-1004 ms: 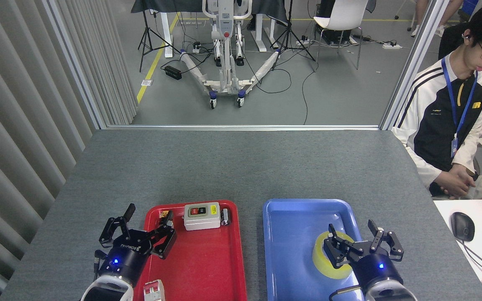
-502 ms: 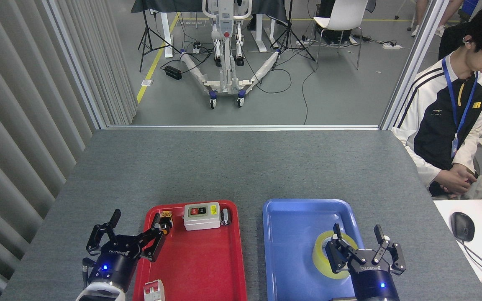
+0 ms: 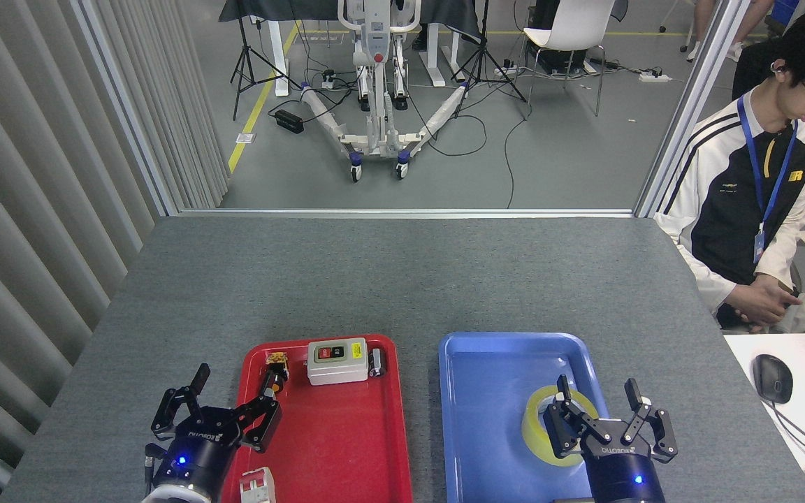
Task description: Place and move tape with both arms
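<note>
The tape (image 3: 541,427), a yellow translucent roll, lies flat in the blue tray (image 3: 486,391) toward its right side. My right gripper (image 3: 597,393) stands open over the roll's right half, with one finger (image 3: 562,391) above the core and the other beyond the tray's right rim; the roll's right part is hidden behind it. My left gripper (image 3: 235,388) is open at the left edge of the red tray (image 3: 346,447), holding nothing.
In the red tray lie a grey switch box (image 3: 337,361) with red and black buttons, a small orange-tipped part (image 3: 275,362) and a white and red breaker (image 3: 256,485). A seated person (image 3: 752,202) is at the table's right. A mouse (image 3: 772,378) sits on a white desk.
Over the second my right gripper pulled back toward the near edge. My left gripper drew back and down from the red tray's top left corner.
</note>
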